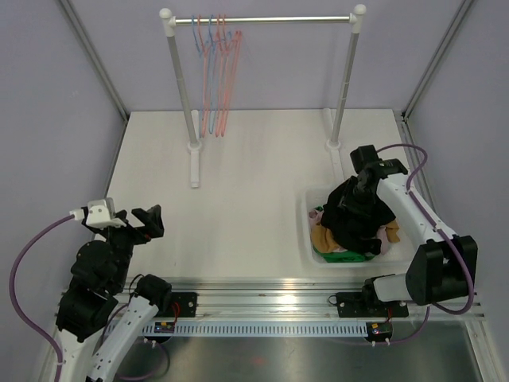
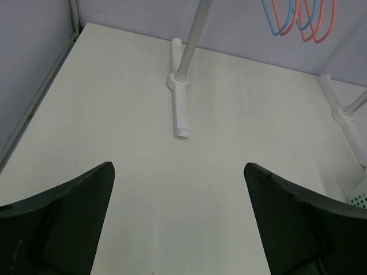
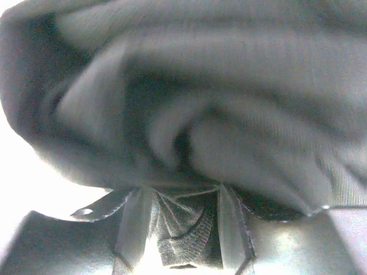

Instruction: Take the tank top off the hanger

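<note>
Top view: the black tank top (image 1: 354, 215) is seen off the hangers (image 1: 216, 72), which hang bare on the rail (image 1: 262, 19). It is heaped over the other clothes (image 1: 322, 237) in the bin (image 1: 312, 208), with the right gripper (image 1: 362, 191) sunk into its top. Step judged: drop-off, close to done. Next move judged: the cloth is to be let go fully and the arm lifted straight up, clear of the bin rim and the nearby rack post. The left gripper (image 1: 141, 225) is parked well apart over bare table (image 1: 246, 183).

Left wrist view: the left gripper (image 2: 180, 229) is spread wide and nothing is held. Ample free table (image 2: 114, 114) lies ahead, up to the rack foot (image 2: 180, 106).

Right wrist view: the tank top (image 3: 229, 114) fills the frame. The fingers (image 3: 135, 223) stand partly apart with a fold of cloth between them. Whether it is pinched or freed cannot be told. Snagging on lift is judged possible.
</note>
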Robot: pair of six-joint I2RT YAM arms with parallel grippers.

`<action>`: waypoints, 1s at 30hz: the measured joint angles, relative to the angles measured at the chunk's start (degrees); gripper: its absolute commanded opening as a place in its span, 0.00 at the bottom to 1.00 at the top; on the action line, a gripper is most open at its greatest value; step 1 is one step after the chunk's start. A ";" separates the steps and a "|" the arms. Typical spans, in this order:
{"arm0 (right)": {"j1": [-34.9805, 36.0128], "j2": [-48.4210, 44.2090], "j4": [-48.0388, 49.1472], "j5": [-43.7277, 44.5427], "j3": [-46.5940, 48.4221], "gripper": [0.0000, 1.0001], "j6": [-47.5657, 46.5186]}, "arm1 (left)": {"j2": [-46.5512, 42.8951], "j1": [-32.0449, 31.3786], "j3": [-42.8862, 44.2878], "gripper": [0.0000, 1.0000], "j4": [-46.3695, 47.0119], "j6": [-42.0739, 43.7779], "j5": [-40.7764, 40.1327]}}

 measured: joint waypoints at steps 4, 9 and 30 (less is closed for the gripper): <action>0.02 -1.09 -2.38 3.26 4.98 0.72 1.11 | 1.18 0.00 0.13 0.99 -0.37 0.00 -0.26; 0.02 -5.57 -6.14 10.78 12.46 1.00 0.37 | 4.59 0.00 3.54 0.99 -3.41 -0.04 -1.44; 0.02 -39.06 -5.64 11.08 21.73 0.99 -23.61 | 18.78 0.00 26.08 0.99 -21.86 -0.81 -4.26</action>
